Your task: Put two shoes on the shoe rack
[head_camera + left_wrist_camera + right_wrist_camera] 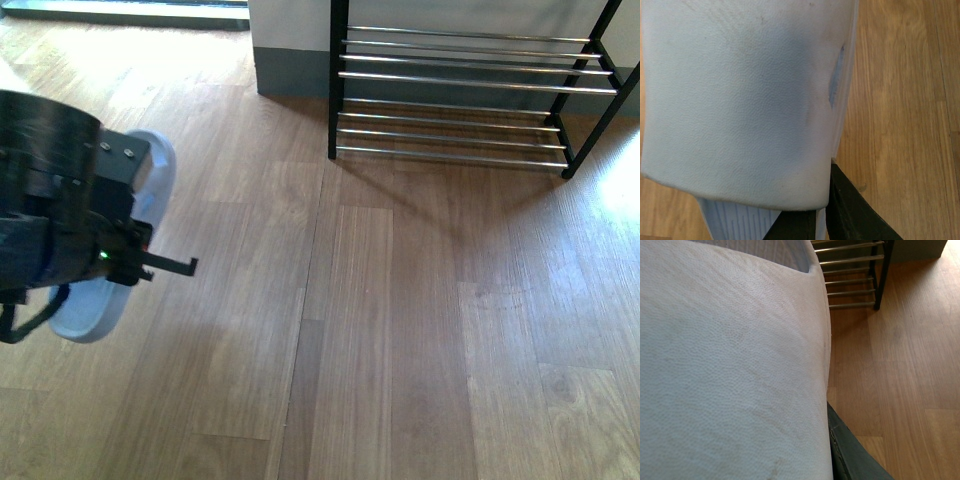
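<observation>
Pale slipper (740, 100) sits close against left gripper (165, 263); shoe rack (470, 90) stands beyond.

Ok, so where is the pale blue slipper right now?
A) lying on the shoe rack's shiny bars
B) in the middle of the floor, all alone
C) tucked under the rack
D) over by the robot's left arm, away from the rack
D: in the front view the slipper shows at the left edge, partly hidden behind the left arm, while the shoe rack stands apart at the back with nothing on the bars that show.
</observation>
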Available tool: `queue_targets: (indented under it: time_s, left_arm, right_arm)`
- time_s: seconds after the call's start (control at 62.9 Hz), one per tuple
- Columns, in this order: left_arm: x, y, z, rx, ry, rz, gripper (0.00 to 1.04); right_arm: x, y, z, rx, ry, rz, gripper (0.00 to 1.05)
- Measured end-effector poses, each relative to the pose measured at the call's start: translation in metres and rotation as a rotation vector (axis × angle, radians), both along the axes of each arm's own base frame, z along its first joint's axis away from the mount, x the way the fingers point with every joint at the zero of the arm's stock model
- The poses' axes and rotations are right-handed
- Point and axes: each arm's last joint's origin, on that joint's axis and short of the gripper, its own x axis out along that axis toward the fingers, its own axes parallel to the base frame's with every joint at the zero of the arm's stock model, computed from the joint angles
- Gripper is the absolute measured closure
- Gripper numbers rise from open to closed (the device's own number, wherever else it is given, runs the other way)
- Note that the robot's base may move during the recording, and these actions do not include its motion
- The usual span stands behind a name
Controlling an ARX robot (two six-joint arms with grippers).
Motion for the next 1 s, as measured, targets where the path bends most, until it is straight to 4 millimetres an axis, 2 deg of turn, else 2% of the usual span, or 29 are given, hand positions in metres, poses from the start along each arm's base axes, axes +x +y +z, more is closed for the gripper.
queue_targets:
  time_s: [0.159,0.366,0.62,1.002]
  left_arm:
    - [-0.036,0.011,0.048,0.014,-0.091,0.048,1.03]
    - [-0.082,0.015,0.085,0.024,-0.184,0.098,1.03]
    - [-0.128,0.015,0.095,0.06,-0.216,0.174,1.03]
    - [-0.132,0.015,0.098,0.037,-0.244,0.181,1.03]
  right_arm:
    - [0.0,0.0,0.0,0.0,-0.001,0.0,1.03]
    - [0.0,0.0,0.0,0.0,0.0,0.0,1.03]
    - [0.0,0.0,0.0,0.0,0.0,0.0,1.03]
    - [0.0,0.0,0.0,0.0,0.0,0.0,1.03]
